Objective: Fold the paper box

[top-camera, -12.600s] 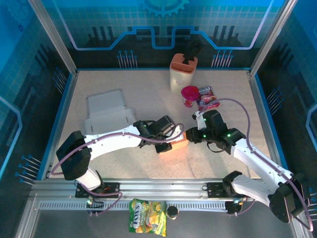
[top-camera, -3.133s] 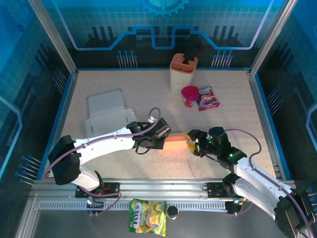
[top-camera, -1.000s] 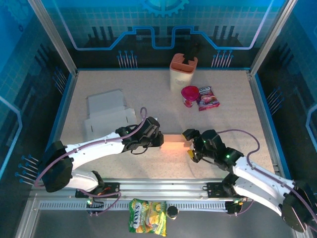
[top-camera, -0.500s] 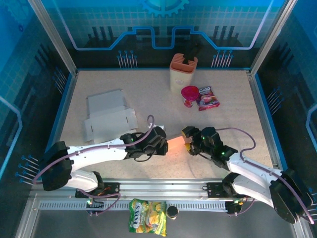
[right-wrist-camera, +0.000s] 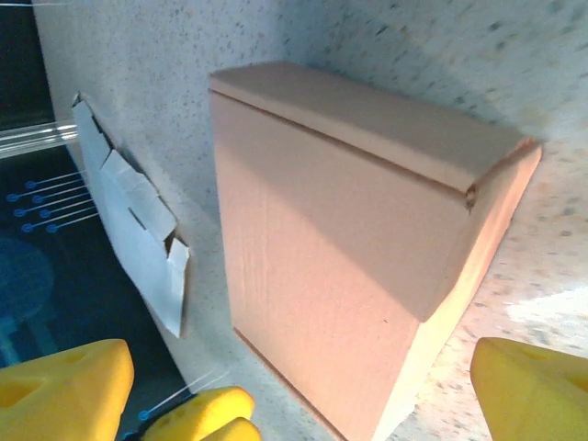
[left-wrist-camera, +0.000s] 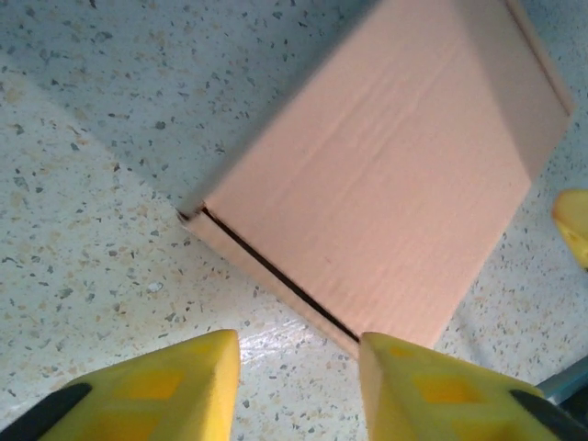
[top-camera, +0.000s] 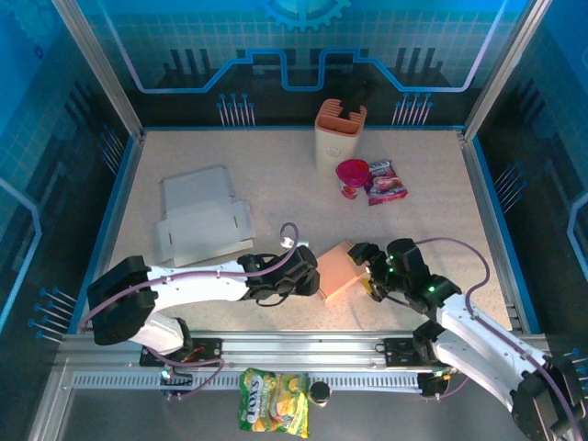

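Nearest me, my left claw (left-wrist-camera: 296, 342) is partly open and my right claw (right-wrist-camera: 299, 354) gapes wide. Both are empty, I judge because the paper box (top-camera: 338, 268) between them looks folded shut and lies flat on the bench (top-camera: 423, 184) near its front edge. My left wrist view adds a thin dark seam along its edge; my right wrist view adds the tucked lid and, farther off, a flat white blank (right-wrist-camera: 129, 202).

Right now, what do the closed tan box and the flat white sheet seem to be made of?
The closed tan box looks like thin matte cardboard: faint ribbing and a folded flap edge show. The flat white sheet is probably matte paperboard too, judging by its cut tabs and creases.
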Motion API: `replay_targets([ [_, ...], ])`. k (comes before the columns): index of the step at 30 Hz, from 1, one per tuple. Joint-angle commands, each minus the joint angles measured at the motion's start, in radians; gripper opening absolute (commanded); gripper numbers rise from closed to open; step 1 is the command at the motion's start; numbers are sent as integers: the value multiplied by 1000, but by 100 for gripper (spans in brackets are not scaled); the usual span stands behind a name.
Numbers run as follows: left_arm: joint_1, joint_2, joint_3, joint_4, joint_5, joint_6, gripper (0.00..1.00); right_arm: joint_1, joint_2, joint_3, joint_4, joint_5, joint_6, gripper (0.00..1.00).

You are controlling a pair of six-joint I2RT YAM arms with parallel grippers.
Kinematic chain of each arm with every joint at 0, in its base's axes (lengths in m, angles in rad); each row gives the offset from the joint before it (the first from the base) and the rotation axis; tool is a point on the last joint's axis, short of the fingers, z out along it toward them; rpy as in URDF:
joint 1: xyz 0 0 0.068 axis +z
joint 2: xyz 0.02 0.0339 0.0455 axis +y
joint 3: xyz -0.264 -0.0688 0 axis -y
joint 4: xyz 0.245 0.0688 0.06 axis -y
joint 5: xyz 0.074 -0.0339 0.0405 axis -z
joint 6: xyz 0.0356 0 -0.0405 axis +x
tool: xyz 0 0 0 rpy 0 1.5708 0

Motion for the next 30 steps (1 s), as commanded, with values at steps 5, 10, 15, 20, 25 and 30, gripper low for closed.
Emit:
replay_targets([
  [5,-18,-30,-73,116,14,-194,47,-56,-49,62,-246,8,-205,87],
  [10,-28,-3,-129,233,30,-326,48,-51,-27,198,-380,61,-424,77],
  [15,-30,67,-135,371,51,-380,47,-44,-2,294,-497,61,-570,75],
  [20,-33,155,-114,453,50,-399,42,-10,-32,322,-532,54,-602,73],
  [25,-32,248,-30,481,40,-378,30,44,-55,354,-570,97,-610,71],
  [30,-33,393,154,440,32,-337,26,63,-106,383,-644,186,-621,70],
])
